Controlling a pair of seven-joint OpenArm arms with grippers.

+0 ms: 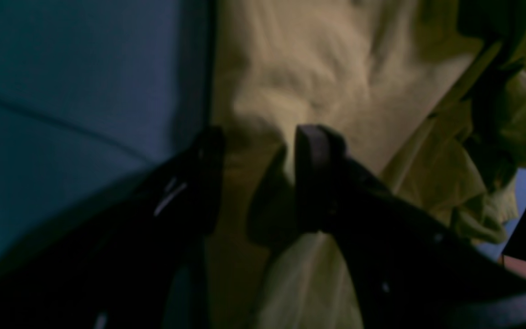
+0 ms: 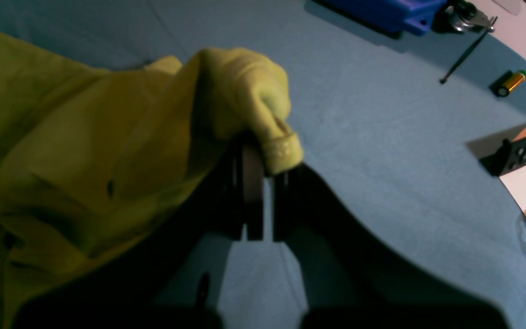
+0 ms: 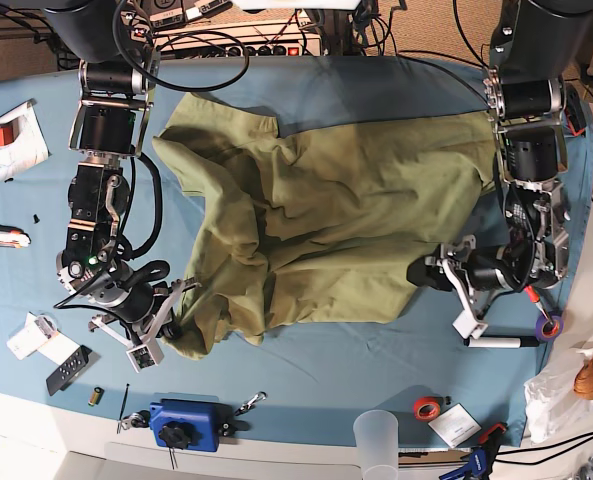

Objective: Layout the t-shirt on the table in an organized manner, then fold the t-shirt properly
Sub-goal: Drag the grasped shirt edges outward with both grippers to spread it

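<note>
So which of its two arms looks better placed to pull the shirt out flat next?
Probably the right gripper: it is already shut on a corner of the t-shirt. The left gripper only straddles the shirt's edge, jaws apart.

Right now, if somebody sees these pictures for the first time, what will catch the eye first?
The crumpled olive t-shirt fills the middle of the teal table. The right gripper is shut on a bunched hem corner of it, at the base view's lower left. The left gripper straddles the opposite edge, jaws apart.
</note>
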